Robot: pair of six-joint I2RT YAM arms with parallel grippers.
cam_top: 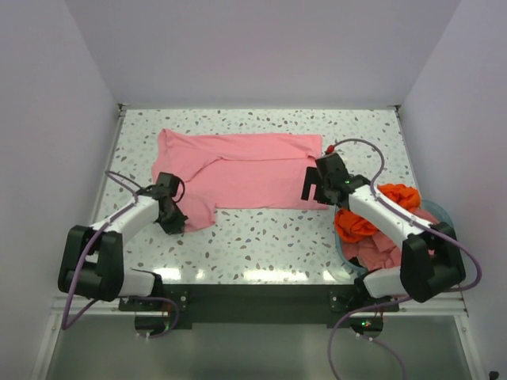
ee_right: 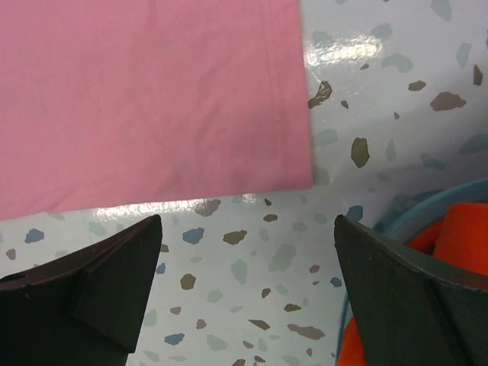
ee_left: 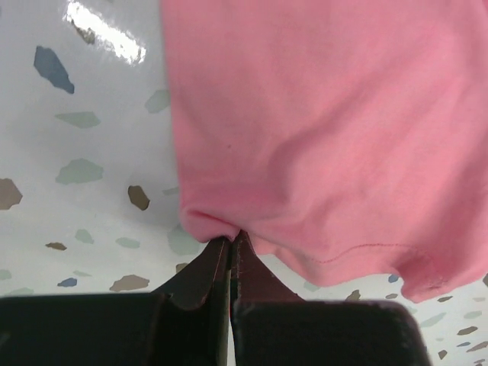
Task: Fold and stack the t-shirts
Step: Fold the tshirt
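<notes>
The light pink t-shirt (cam_top: 245, 170) is lying spread flat on the speckled table (cam_top: 261, 237), its long side running left to right across the middle of the surface; one flap is extending toward the near edge at the shirt's left end.

The left gripper (ee_left: 231, 241) is sitting at that near-left flap; its fingers are pressed fully together, and a small fold of the pink hem is bunching up between the tips; the cloth around the pinch is puckering slightly, while the rest of the flap is lying on the table.

The right gripper (ee_right: 248, 229) is hovering just off the shirt's near-right corner; its fingers are standing wide apart and are gripping nothing; bare table is showing between them, and the shirt's corner is lying just ahead of the gap, close to the right finger.

The pale teal basket (ee_right: 415, 207) is resting on the table's near-right area, beside the right arm; the bright orange-red t-shirt (cam_top: 400, 194) is lying crumpled in it and is spilling over the rim; the darker salmon-pink t-shirt (cam_top: 384, 249) is lying bundled in the basket beneath and beside the orange-red one, partly hidden by the arm.
</notes>
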